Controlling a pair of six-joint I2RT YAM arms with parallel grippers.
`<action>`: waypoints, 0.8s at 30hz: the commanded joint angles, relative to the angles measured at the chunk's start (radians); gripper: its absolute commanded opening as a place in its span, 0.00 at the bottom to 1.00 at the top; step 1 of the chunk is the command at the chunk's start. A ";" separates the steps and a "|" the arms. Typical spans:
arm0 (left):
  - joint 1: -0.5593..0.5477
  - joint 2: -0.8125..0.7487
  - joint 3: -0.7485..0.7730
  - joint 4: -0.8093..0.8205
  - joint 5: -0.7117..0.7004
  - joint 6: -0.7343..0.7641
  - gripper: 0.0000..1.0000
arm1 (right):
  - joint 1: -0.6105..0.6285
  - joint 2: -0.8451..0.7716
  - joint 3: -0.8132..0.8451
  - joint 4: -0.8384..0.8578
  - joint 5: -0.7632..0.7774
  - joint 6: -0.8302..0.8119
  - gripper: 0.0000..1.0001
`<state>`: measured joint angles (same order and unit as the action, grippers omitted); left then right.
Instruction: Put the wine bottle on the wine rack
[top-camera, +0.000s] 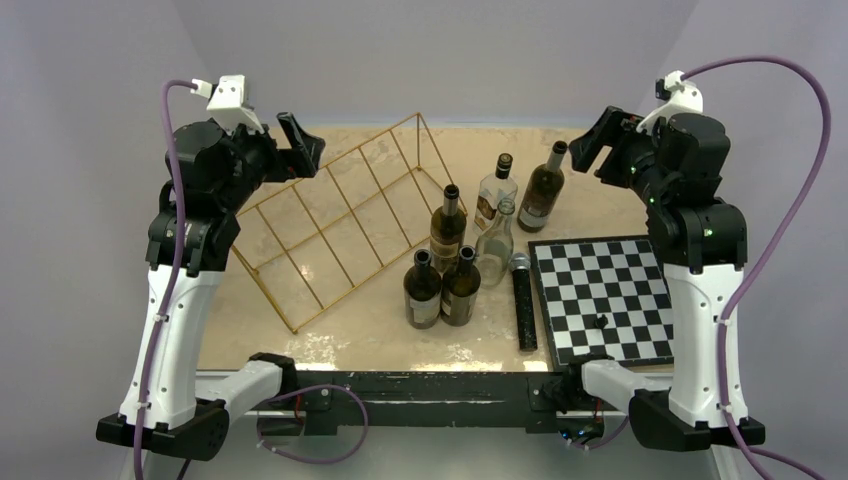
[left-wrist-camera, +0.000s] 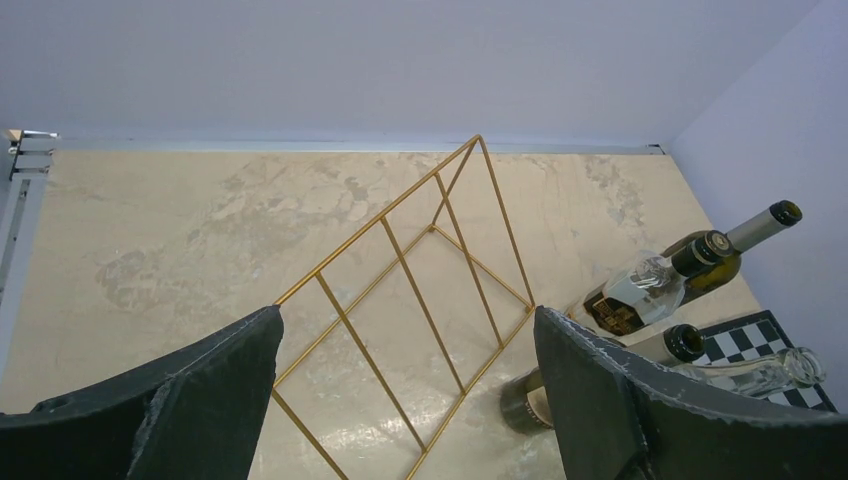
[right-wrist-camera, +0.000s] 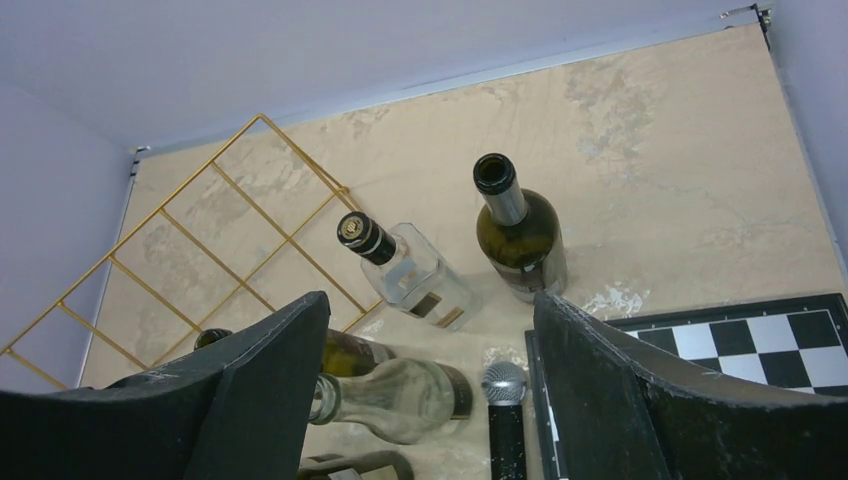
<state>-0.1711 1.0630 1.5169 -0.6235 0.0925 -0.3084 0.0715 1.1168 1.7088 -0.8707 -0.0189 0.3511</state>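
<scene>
The wine rack, a slanted gold wire frame with nothing lying on it, stands left of centre on the table; it also shows in the left wrist view and the right wrist view. Several bottles stand upright to its right: a dark wine bottle against the rack's edge, two dark ones in front, a clear one, a clear labelled one and a dark one at the back. My left gripper hangs open high over the rack. My right gripper hangs open high above the bottles, empty.
A black-and-white chessboard lies at the right front with one small black piece on it. A black microphone lies along its left edge beside the bottles. Walls close the table at the back and both sides.
</scene>
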 joint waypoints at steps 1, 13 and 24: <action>0.002 -0.023 0.007 0.013 0.011 -0.019 0.99 | -0.001 -0.023 -0.011 0.014 -0.013 0.016 0.79; 0.002 -0.086 -0.087 0.053 0.588 0.073 0.99 | 0.000 -0.008 -0.008 0.031 -0.184 0.008 0.97; -0.179 -0.149 -0.237 0.063 0.839 0.136 0.99 | 0.001 0.028 -0.011 0.196 -0.532 0.035 0.99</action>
<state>-0.2520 0.9524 1.3334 -0.6033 0.8406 -0.2234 0.0715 1.1267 1.6936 -0.7868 -0.4149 0.3534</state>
